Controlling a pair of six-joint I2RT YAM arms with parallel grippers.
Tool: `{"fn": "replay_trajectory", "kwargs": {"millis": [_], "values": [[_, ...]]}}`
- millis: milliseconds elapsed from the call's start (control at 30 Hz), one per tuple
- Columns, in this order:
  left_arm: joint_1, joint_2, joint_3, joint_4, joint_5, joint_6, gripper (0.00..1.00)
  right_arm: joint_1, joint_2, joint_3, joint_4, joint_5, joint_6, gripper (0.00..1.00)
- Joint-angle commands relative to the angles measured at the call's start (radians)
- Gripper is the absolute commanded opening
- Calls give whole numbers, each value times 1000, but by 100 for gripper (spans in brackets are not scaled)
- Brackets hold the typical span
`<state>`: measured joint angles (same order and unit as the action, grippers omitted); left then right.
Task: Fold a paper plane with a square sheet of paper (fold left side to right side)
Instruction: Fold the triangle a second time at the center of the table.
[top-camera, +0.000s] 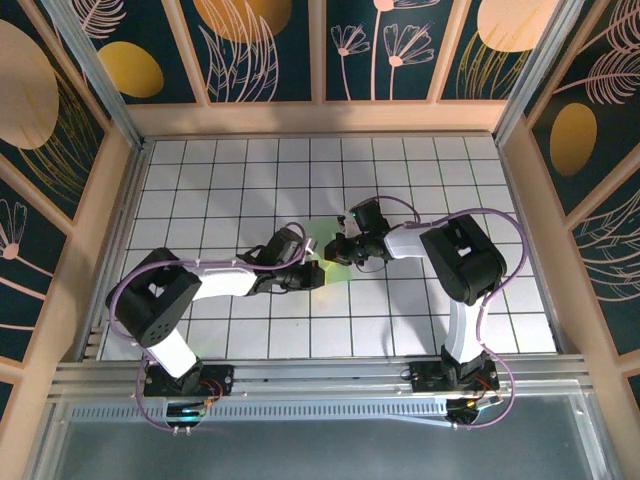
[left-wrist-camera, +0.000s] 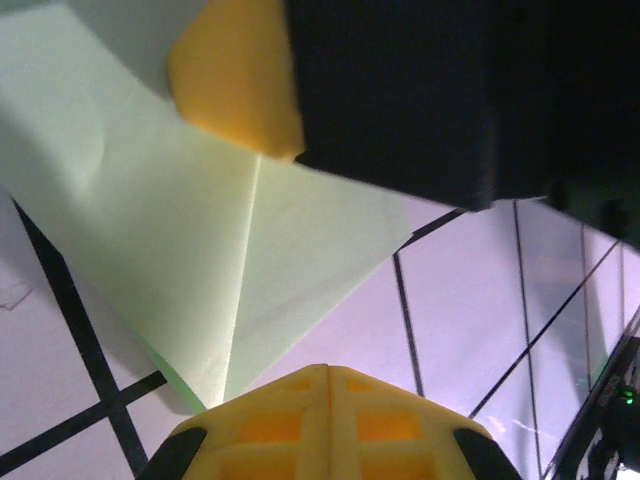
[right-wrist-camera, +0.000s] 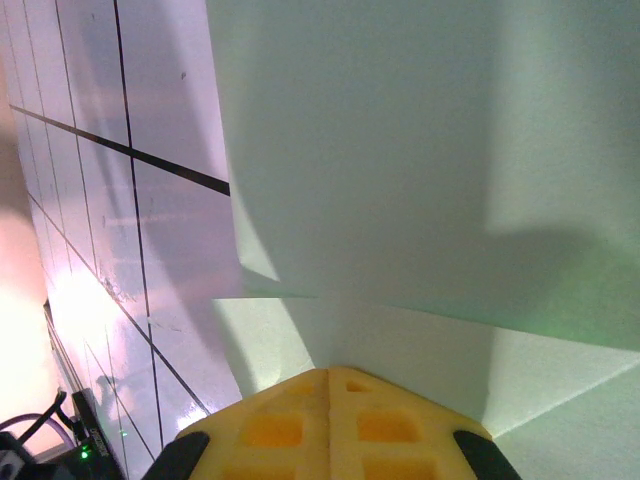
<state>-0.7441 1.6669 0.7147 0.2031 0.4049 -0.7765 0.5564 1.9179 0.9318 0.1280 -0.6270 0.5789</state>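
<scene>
Two grippers meet mid-table, both closed, empty. Left gripper (top-camera: 318, 276) tip at near corner of creased sheet of paper (left-wrist-camera: 150, 240); right gripper (top-camera: 338, 250) at its right edge. Paper on grid table (top-camera: 230, 170).

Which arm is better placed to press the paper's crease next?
Left, probably. The shut left end effector sits at the point of the folded paper, in line with the crease; the shut right end effector rests at the crease's far end, seemingly pinning it.

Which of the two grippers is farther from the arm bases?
The right gripper: it sits higher in the top view than the left gripper; both are shut at the sheet of paper.
</scene>
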Motion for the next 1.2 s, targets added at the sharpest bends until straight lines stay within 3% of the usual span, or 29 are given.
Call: {"fn": "replay_trajectory", "kwargs": {"millis": [0,267,500,1167], "values": [[22,-10,24,-22,8,1,2,10,46,-26,-98,53,-16,0],[26,68,43,-7,33,19,1,10,48,-28,-94,53,-11,0],[25,103,33,-28,-11,32,1,14,41,-22,-100,53,-11,0],[26,79,-43,-34,-60,29,0,10,-7,83,-120,24,-40,0]]}}
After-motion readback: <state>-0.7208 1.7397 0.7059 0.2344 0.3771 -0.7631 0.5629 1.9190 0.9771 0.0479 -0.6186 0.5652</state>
